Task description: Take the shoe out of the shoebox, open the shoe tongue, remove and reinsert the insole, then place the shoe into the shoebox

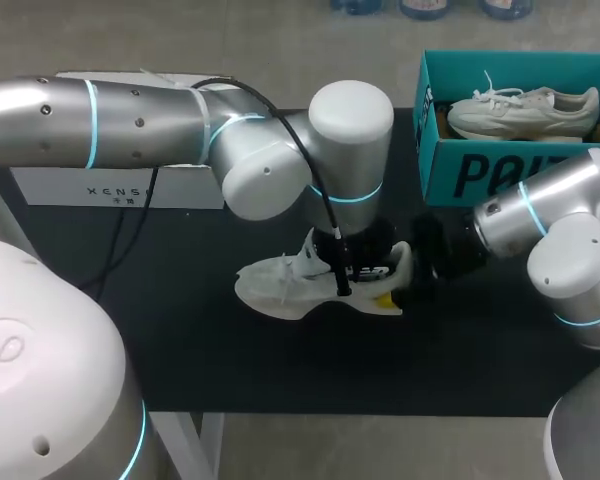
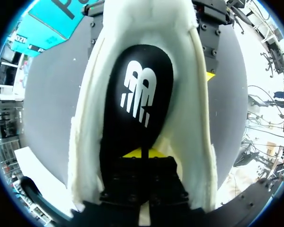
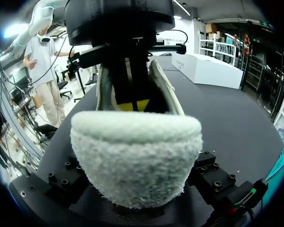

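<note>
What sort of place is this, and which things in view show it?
Probably a robotics lab workbench: a left arm and right arm are over a black table, with one shoe and a teal shoebox on it.

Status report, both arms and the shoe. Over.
Left gripper shut, down on the insole inside the shoe. Right gripper clamped on the shoe's heel, shoe on the table. Nothing in the way; shoebox holds the other shoe.
</note>
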`<state>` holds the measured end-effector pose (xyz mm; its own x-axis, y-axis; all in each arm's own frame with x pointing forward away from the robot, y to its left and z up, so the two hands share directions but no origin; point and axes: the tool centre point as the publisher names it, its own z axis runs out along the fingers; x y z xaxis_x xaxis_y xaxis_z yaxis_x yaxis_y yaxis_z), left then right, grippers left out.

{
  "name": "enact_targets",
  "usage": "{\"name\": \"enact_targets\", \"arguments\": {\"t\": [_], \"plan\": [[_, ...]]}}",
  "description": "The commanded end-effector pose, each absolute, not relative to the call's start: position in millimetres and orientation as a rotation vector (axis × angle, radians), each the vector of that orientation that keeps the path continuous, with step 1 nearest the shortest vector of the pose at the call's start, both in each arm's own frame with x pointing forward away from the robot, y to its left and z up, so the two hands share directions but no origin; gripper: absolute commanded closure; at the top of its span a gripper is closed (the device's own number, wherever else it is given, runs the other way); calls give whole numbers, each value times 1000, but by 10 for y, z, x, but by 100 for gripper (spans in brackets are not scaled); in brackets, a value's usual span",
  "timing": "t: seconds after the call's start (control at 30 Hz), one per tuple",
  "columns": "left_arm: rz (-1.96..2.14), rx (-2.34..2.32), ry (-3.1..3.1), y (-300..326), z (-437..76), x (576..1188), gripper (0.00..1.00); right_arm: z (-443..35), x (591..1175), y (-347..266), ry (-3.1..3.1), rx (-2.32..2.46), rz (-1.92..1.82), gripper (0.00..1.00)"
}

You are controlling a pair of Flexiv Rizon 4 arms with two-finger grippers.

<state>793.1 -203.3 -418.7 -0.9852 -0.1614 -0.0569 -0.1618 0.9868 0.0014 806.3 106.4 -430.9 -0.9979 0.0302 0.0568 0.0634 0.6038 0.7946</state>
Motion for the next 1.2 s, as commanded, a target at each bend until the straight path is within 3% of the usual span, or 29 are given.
{"name": "enact_targets", "arguments": {"t": [0.03, 1.2], "plan": [[-88, -298, 3061, -1987, -4536, 7861, 100, -4367, 8079, 1080, -2780, -84, -1378, 100], [-822, -605, 2944, -1825, -3798, 7962, 100, -4367, 8079, 1080, -2780, -84, -1378, 100]]}}
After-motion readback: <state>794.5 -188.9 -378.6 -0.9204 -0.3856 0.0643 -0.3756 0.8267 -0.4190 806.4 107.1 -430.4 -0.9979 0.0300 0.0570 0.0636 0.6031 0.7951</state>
